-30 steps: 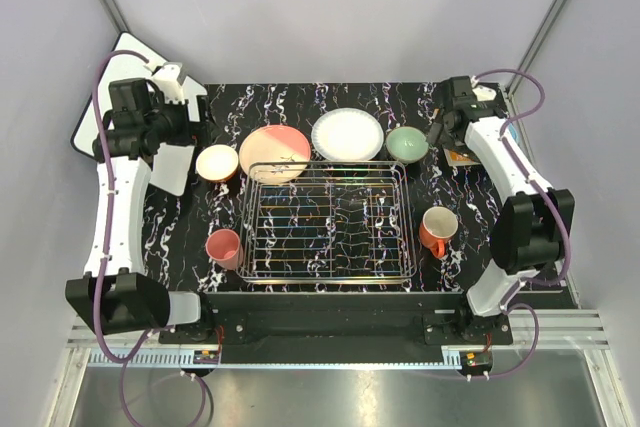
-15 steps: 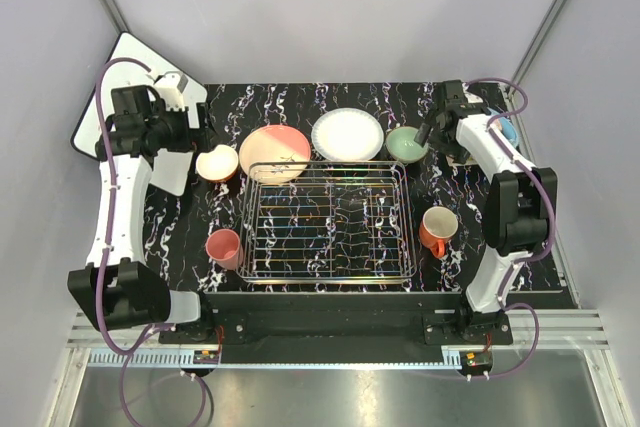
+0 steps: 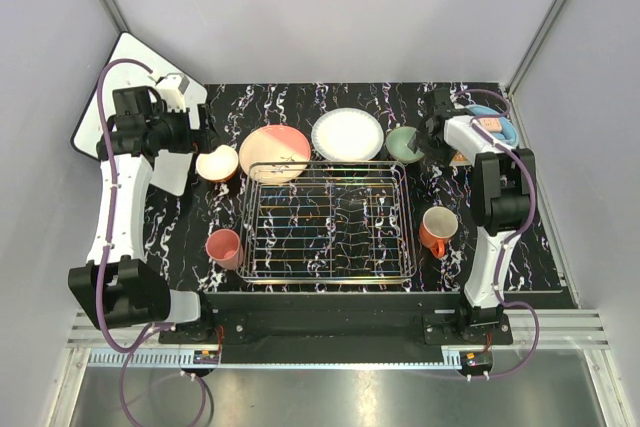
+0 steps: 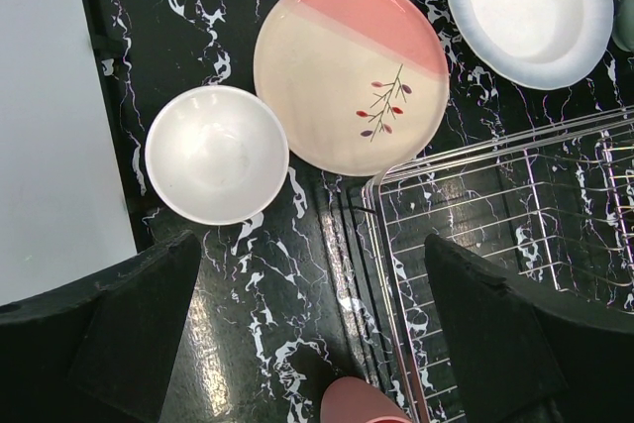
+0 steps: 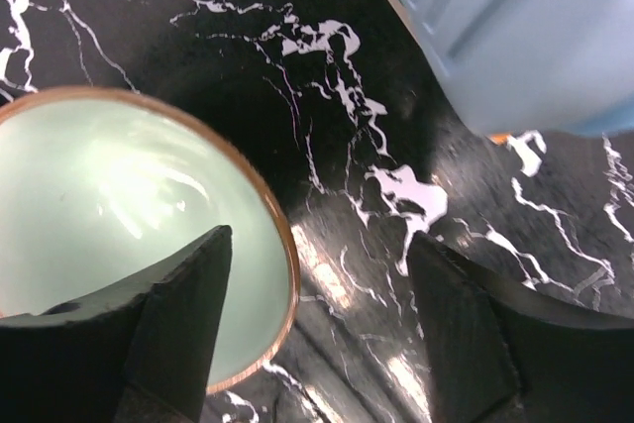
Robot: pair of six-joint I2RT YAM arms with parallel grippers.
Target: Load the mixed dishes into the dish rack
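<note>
The dish rack (image 3: 327, 222) sits mid-table, with no dishes in it. Behind it lie the pink plate (image 3: 274, 153), white plate (image 3: 347, 134) and mint-green bowl (image 3: 403, 143). The orange bowl (image 3: 217, 163) and pink cup (image 3: 223, 247) are left of it, the orange mug (image 3: 437, 229) right. My left gripper (image 3: 203, 135) is open above the table between bowl (image 4: 217, 154) and rack (image 4: 495, 205). My right gripper (image 5: 317, 334) is open astride the mint-green bowl's (image 5: 109, 225) right rim, one finger over its inside.
A white board (image 3: 130, 97) lies at the far left, under the left arm. A light-blue tub lies at the back right, close beside my right gripper, and also shows in the right wrist view (image 5: 525, 27). Grey walls enclose the table.
My right arm has folded back and brought its gripper down to the mint-green bowl's rim. My left gripper shifted slightly down, then held still.
</note>
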